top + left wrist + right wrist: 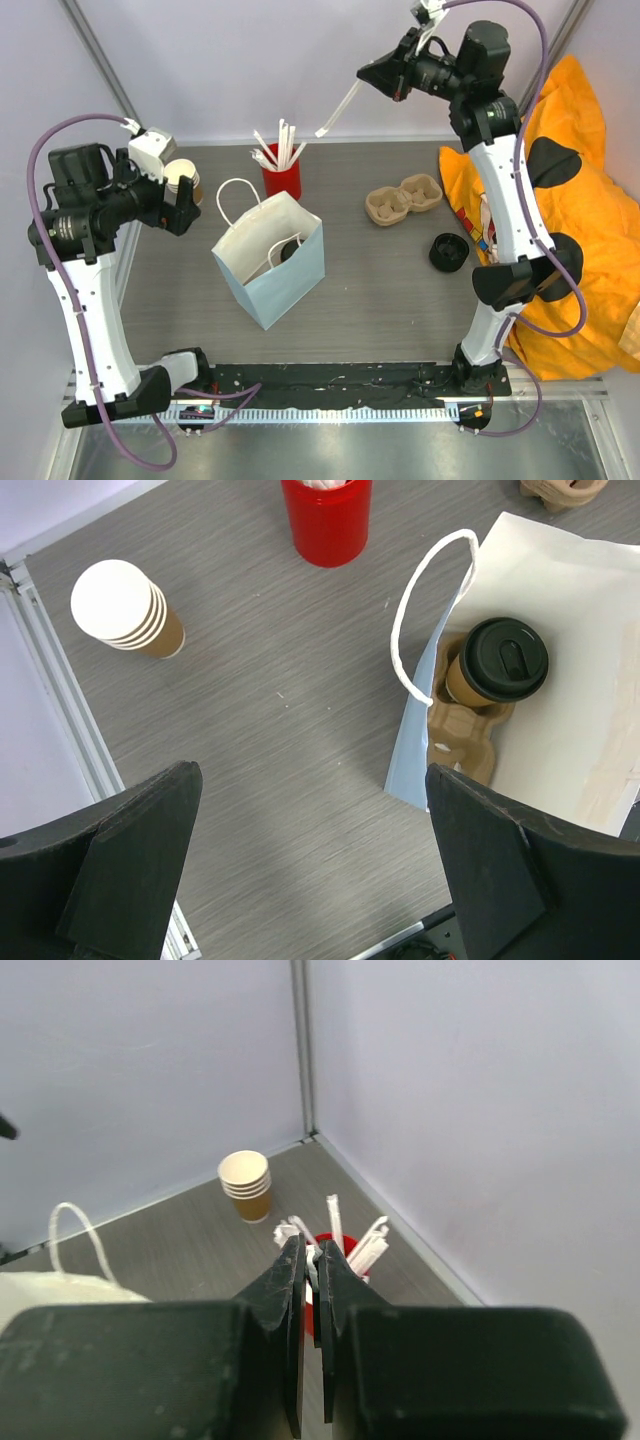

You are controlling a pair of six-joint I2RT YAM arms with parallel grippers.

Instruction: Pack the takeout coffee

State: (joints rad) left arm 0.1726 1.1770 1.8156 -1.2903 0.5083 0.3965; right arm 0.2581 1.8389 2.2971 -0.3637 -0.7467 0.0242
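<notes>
standing upright in bag (560, 570), takeout coffee (495, 665)

The grey table top (300, 760) is showing a matt wood-grain finish. The white paper bag (580, 600) is looking smooth and dull. The tan kraft paper cup (497, 662) is wearing a faintly shiny black plastic lid. The glossy red cylindrical cup (326, 525) is gleaming, the thin white stick (340, 108) is looking matt, and the orange cloth (590, 190) is lying crumpled.

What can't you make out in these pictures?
Top view: lidded cup in the paper bag; the bag wall hides all but its lid.
Left wrist: the bag's right side, cut off by the frame; the cup's contents, under the lid.
Right wrist: the white stick, a sliver between fingers of the right tool.
</notes>
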